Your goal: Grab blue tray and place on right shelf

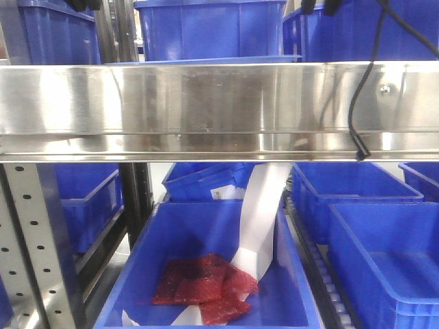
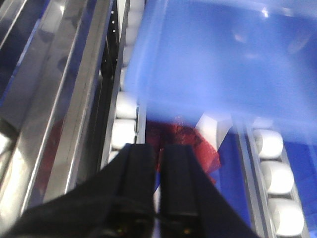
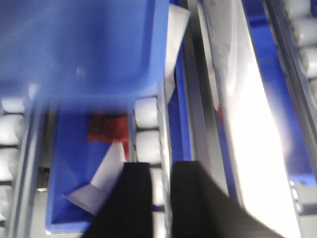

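Closest to the front camera runs the shiny steel rail of the right shelf, and it crosses the whole picture from side to side. Just above the rail a thin pale blue edge shows, which is the rim of the blue tray; it lies on the shelf level behind the rail. Above the rail, further back, stand deep dark blue bins. A black cable hangs down in front of the rail near its right end. Below the rail a grey upright with holes stands at the left. Also below the rail, in the middle, is an open blue bin with red packets and a strip of white paper inside.

From the left wrist camera, the left gripper has its two black fingers almost pressed together, with only a thin slit between them and nothing in it. The blue tray is beyond the fingertips, apart from them, blurred. White rollers run beside it.

From the right wrist camera, the right gripper shows a narrow gap between its black fingers; they pinch nothing. The blue tray is beyond it, over white rollers, and the steel rail lies to the right of the tray.
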{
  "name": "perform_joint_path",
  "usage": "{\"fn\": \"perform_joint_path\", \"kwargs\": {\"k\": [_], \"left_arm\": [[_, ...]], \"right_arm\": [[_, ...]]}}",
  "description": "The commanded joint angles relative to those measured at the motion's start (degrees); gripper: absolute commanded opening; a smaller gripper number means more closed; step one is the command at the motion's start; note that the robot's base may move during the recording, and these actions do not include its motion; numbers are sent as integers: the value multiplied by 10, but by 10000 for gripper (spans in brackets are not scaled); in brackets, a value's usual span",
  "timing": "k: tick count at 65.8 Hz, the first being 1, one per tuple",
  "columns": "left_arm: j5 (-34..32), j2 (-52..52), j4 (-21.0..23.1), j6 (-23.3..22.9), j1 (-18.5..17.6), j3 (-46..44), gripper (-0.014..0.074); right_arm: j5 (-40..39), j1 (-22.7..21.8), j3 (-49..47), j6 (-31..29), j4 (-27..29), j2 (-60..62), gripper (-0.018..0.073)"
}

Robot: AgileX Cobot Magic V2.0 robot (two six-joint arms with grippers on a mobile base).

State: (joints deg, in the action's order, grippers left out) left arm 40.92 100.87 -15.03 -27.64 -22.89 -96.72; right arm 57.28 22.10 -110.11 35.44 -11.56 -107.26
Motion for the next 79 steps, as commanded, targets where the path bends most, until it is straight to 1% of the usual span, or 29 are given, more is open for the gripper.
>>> {"fn": "perform_joint_path", "kwargs": {"k": [1,2,6,12,15,18,23,28,37,43,47,49,52,55,60,69,79], "left_arm": [[-34,-35,-1,-3,0,-23,-48],[-34,-39,3,-3,0,-23,-48],[-38,-54,24,-3,0,-23,-48],[-37,-82,26,-3,-1,-23,-48],[-37,-101,33,-3,-1,-18,-48],[-52,-120,45,-3,-1,-4,-48],[-116,-163,56,-3,-1,56,-48],[-192,-209,56,-3,-1,144,-48],[-320,-299,56,-3,-1,308,-48],[-409,-363,56,-3,-1,412,-48],[-459,-409,44,-3,-1,476,-48],[-474,-432,37,-3,-1,505,-48],[-487,-464,23,-3,-1,543,-48],[-489,-503,1,-3,-1,582,-48],[-487,-560,-30,-3,-1,636,-48],[-486,-688,-31,-3,-1,717,-48],[-486,-801,-31,-3,-1,775,-48]], "right_arm": [[-41,-3,-25,0,-8,36,66],[-40,-3,-26,-1,-6,38,44],[-43,-2,-28,-1,-1,47,55],[-56,-2,-28,-5,-1,71,55],[-67,-2,-22,-21,-1,84,55],[-80,1,-10,-36,-1,98,55],[-119,12,42,-62,-1,131,55],[-196,25,128,-78,-1,178,55],[-357,43,306,-113,-1,287,55],[-441,47,420,-136,-1,363,55],[-480,47,487,-144,-2,415,55],[-495,47,518,-150,-2,441,55],[-512,47,558,-156,-8,477,55],[-522,47,600,-156,-22,518,55],[-522,47,654,-156,-42,582,55],[-502,47,738,-156,-49,713,55],[-482,47,800,-156,-49,836,55]]}}
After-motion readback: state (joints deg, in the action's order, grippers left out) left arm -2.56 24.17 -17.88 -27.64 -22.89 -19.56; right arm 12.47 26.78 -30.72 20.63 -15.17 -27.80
